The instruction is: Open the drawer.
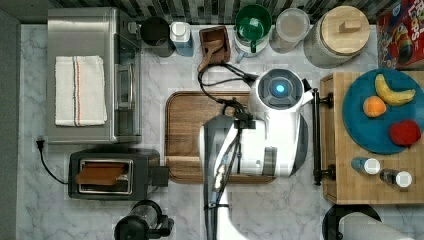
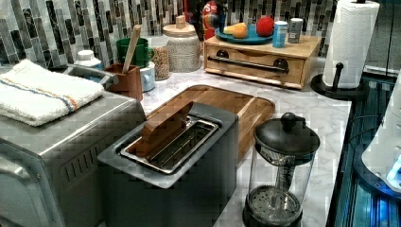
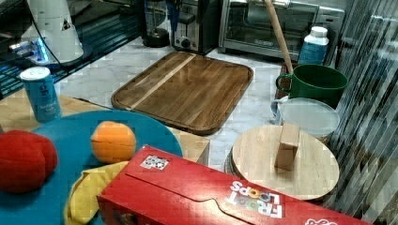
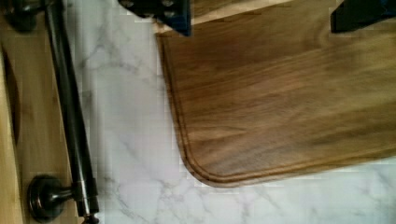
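Hovering jaws (image 4: 261,11) spread over tray (image 4: 280,102) edge, beside drawer (image 4: 35,116).

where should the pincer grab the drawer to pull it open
Grip the slim black bar handle mid-span between its two mounts, coming from the walnut tray side. The bar stands off the drawer front, leaving room for a finger behind it, and a centred pull should slide it straight.

One drawer (image 2: 257,64) carries one black bar handle (image 1: 316,134) on two mounts. Its top holds one blue plate (image 1: 380,135) with three fruits, one banana (image 1: 393,92), one orange (image 1: 374,106) and one red fruit (image 1: 404,133), beside two small bottles (image 1: 365,165). The table (image 1: 280,210) bears one walnut tray (image 1: 187,125), one toaster oven (image 1: 92,75), one toaster (image 1: 112,173) and one green mug (image 1: 253,26).
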